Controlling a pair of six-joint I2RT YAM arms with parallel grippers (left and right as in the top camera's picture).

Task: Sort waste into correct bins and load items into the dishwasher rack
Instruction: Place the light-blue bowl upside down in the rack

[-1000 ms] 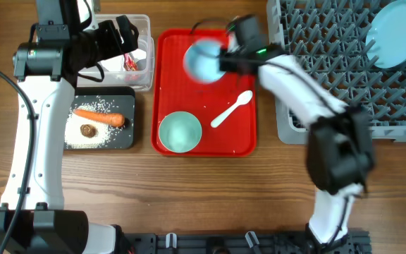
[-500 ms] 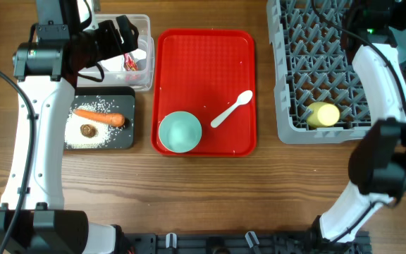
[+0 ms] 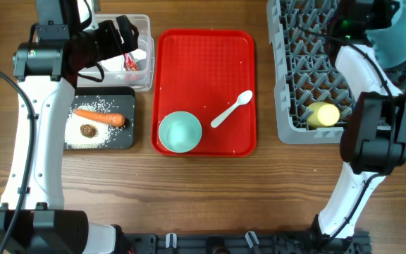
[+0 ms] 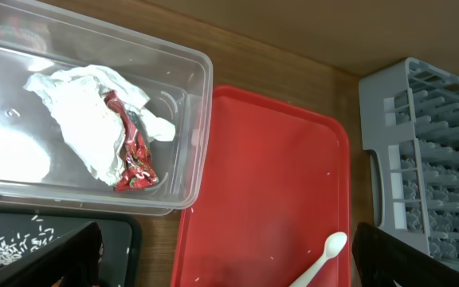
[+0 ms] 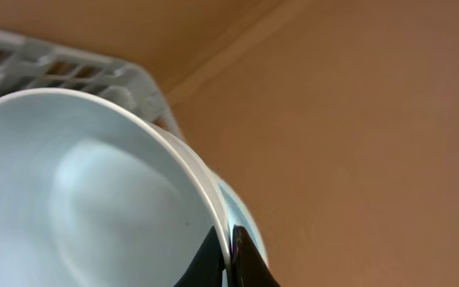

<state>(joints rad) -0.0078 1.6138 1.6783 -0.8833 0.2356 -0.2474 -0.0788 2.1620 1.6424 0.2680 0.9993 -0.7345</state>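
The right gripper (image 3: pixel 361 17) is up over the far right corner of the dishwasher rack (image 3: pixel 309 70), pressed together on the rim of the pale blue bowl (image 3: pixel 399 35). In the wrist view its two fingers pinch that thin edge from both sides. The bowl is tipped up on its side, its hollow turned toward the wrist. The pale blue plate (image 5: pixel 245 215) sits just behind it, very close; I cannot tell whether they touch. As I see it, everything now turns on that closeness. The bowl has to go straight down between the pegs on the near side of the plate, kept on edge so it slots in beside it.

The yellow cup (image 3: pixel 323 113) lies in the rack near its front edge, well apart from this. The mint-green bowl (image 3: pixel 180 132) and the white spoon (image 3: pixel 232 109) wait on the red tray (image 3: pixel 203 63), between the two arms.

The left gripper (image 3: pixel 124 34) hovers over the clear tub (image 4: pixel 190 119), spread wide and holding nothing. The napkin (image 4: pixel 78 112) and red wrapper (image 4: pixel 130 147) lie inside. The carrot (image 3: pixel 99 116) and rice (image 3: pixel 80 137) rest in the black tray (image 3: pixel 127 99).
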